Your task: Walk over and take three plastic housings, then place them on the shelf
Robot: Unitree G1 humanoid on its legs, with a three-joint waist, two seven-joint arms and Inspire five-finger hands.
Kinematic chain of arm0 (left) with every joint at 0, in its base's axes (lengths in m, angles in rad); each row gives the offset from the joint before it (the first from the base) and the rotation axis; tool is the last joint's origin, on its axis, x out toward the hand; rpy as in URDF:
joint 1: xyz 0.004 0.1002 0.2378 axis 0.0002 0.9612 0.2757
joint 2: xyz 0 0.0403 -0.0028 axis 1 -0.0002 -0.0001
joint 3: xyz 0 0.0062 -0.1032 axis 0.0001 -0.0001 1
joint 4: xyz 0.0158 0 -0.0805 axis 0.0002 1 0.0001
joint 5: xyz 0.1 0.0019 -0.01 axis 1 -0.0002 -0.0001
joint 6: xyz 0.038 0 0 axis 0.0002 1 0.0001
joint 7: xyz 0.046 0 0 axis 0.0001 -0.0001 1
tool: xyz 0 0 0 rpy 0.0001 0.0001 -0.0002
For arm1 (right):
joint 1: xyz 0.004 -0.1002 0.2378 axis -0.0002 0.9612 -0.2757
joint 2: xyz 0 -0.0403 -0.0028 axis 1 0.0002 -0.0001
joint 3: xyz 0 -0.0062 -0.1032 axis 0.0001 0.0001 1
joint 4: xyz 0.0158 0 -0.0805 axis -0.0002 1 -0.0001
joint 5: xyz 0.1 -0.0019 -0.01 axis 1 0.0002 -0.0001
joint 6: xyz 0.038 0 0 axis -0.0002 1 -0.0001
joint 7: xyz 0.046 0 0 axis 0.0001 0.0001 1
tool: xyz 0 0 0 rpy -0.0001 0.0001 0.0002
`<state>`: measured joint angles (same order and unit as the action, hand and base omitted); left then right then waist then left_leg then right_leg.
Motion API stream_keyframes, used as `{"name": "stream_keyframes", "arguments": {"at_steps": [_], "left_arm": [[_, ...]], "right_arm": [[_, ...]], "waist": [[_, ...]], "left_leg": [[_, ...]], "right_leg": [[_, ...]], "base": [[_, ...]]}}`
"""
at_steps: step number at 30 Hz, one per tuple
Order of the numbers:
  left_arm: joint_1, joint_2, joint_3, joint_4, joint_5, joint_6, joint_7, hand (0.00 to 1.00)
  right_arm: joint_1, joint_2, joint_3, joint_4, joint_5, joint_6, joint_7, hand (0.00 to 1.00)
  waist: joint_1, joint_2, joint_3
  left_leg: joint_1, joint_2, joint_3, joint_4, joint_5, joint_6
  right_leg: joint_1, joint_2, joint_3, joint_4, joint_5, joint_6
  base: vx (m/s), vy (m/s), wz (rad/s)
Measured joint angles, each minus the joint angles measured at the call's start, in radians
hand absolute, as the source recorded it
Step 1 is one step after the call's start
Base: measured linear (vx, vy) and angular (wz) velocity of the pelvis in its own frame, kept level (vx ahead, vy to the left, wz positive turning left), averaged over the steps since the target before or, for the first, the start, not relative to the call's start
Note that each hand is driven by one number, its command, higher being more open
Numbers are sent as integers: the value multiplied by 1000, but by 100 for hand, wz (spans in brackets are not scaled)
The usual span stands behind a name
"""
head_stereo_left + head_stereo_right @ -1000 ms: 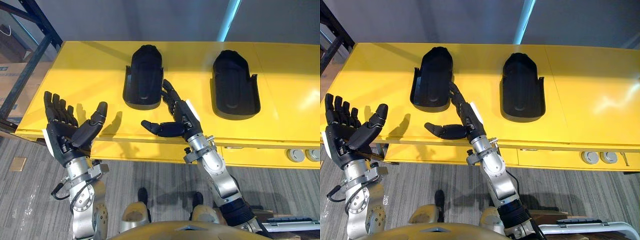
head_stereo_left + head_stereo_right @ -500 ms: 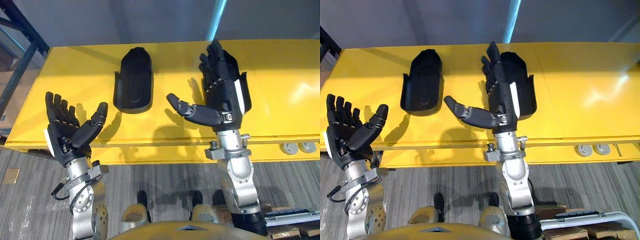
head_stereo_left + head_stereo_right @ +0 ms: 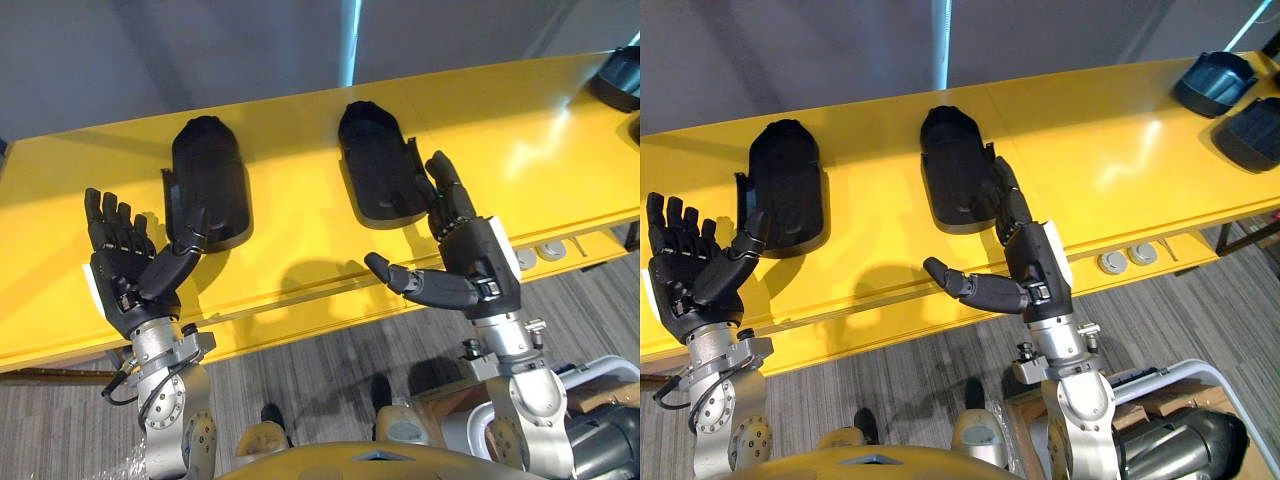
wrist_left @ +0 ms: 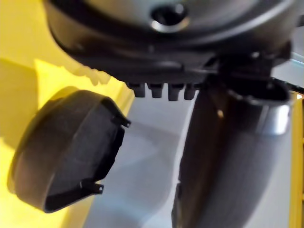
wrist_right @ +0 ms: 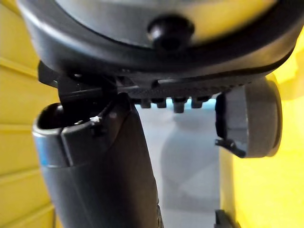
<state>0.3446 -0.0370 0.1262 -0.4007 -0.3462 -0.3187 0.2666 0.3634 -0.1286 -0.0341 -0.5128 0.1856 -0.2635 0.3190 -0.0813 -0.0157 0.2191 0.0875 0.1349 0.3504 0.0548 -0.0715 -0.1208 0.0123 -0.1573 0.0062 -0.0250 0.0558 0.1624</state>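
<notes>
Fingers of the right hand (image 3: 1036,262) hide the 4 o'clock rim of the middle housing (image 3: 952,165). The thumb of the left hand (image 3: 688,282) overlaps the left housing (image 3: 785,195) at 7 o'clock; contact cannot be told. At 2 o'clock, a dark tray (image 3: 1252,135) is cut by the edge.

Head views bright, light even. Glossy yellow table top (image 3: 300,215) bears broad white glare in right half of frame, duller toward left. Pale blue vertical light strip (image 3: 350,40) glows at top centre on dim grey wall (image 3: 150,50). Dark right hand (image 3: 475,265) throws soft shadow leftward along table's near edge, so light falls from right and above. Left black plastic housing (image 3: 205,185) and right black plastic housing (image 3: 380,165) matte, faint sheen on rounded ends. Wrist views: hand undersides in deep shade.
</notes>
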Motion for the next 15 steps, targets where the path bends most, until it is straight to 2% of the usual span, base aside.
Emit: {"name": "stream_keyframes", "arguments": {"at_steps": [4,8,12,15], "left_arm": [[1,-1,-14,3,7,-17,52,100],[9,-3,-12,3,40,-70,119,100],[10,-3,-12,0,48,-89,152,100],[11,-4,-12,-8,83,-91,159,100]], "right_arm": [[64,8,-10,-16,42,0,41,100],[123,9,15,-16,61,1,65,100],[131,9,65,-15,58,1,29,100],[114,9,79,-10,56,1,-22,100]], "waist": [[-10,3,-29],[-8,12,-42],[-6,24,-58],[1,21,-63]], "left_leg": [[6,8,21,11,-10,0],[5,11,26,12,-11,-1],[-12,13,7,12,-7,0],[-18,14,-7,12,-1,-1]], "right_leg": [[1,0,16,-5,3,3],[2,2,20,-10,7,5],[-1,2,-1,-11,6,5],[-1,2,-13,-11,6,5]], "base": [[-33,-10,-17],[-41,-21,-4],[-36,-29,12],[-7,-24,15]]}}
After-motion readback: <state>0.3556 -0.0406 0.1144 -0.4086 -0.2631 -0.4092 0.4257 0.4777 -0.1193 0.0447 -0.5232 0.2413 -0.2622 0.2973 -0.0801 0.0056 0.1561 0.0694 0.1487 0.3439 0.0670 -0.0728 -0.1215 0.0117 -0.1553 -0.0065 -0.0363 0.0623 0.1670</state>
